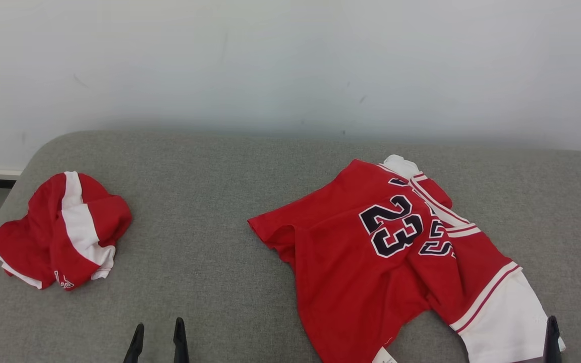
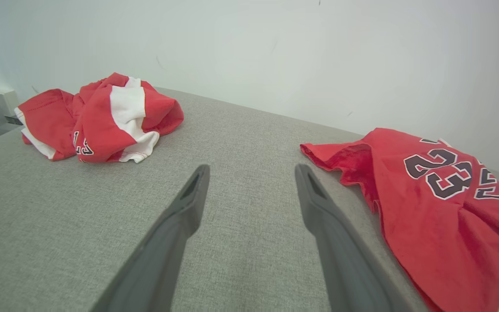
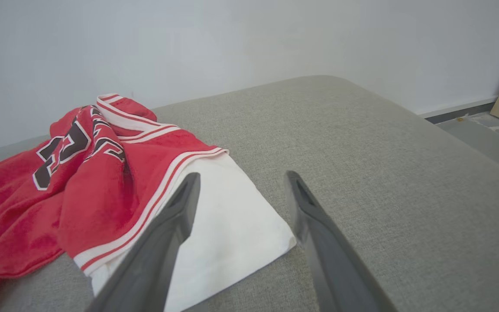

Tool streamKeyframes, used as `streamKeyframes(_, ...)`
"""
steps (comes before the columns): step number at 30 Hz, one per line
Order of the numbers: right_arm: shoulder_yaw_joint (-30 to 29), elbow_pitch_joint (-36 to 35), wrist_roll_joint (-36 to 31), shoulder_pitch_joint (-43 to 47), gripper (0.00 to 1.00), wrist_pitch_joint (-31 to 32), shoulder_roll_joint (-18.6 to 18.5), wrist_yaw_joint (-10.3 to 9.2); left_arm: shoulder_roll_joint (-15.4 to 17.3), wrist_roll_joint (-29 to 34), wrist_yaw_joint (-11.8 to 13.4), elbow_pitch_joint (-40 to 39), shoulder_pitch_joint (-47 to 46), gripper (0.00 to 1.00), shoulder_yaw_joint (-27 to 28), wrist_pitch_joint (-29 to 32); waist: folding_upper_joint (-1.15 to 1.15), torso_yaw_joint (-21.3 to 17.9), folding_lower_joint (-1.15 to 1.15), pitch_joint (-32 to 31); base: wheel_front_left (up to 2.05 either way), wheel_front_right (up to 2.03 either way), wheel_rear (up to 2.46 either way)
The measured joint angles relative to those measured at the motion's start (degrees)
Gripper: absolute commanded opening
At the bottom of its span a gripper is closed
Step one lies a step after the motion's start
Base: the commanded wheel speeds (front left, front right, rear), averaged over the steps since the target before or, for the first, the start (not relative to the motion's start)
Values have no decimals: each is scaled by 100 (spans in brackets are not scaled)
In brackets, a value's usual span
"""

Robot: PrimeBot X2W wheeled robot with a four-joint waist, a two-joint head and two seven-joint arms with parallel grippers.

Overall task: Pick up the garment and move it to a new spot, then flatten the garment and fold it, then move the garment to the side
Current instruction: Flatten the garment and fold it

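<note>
The grey cushion (image 1: 230,166) fills the lower frame, bare through its middle. The red jersey (image 1: 371,262) lies rumpled at lower right, its white panel (image 3: 232,221) near the bottom edge. I'd pinch two corners and draw them apart toward that bare middle, clear of the crumpled bundle (image 1: 63,232) at left. My left claw (image 1: 159,322) and right claw (image 1: 573,325) stand spread, empty.

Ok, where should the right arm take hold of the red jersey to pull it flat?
Probably the jersey by its white panel, at the loose corner nearest the right gripper. Come in low from the robot's side: that corner lies flat on the cushion with a free edge, while the numbered middle is bunched in folds.
</note>
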Motion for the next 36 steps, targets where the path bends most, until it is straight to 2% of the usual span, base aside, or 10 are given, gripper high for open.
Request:
streamKeyframes(4, -64, -382, -242, 47, 100, -7, 155, 0, 1, 10, 0, -14, 32, 100, 0, 0, -1, -21, 0, -34, 0, 0, 0)
streamKeyframes(8, -38, -449, -401, 151, 100, -5, 283, 0, 1, 54, -43, -11, 52, 100, -48, 0, 0, -73, 0, -49, 0, 0, 0)
streamKeyframes(12, -69, -605, -661, 151, 100, -8, 294, 0, -2, 92, -42, -9, 58, 100, -138, 0, 0, -129, 0, -43, 0, 0, 0)
streamKeyframes(19, -143, -740, -725, 246, 100, -15, 350, 0, 0, 88, -38, -13, 58, 100, -188, 0, 0, -177, 0, -11, 0, 0, 0)
streamKeyframes(21, -120, -735, -769, 238, 100, -15, 359, 0, 5, 75, -116, 26, 57, 100, -291, 0, 0, -205, 0, 5, 0, 0, 0)
streamKeyframes(28, -104, -349, -965, -67, 100, -18, 328, 0, -1, -24, -581, 624, -110, 100, -1281, 0, 0, -363, 0, 96, 0, 0, 0)
streamKeyframes(36, -81, 558, -1098, -847, 100, -18, -10, 0, 3, -409, -788, 1615, -661, 100, -2450, 0, 0, -539, 0, 352, 0, 0, 0)
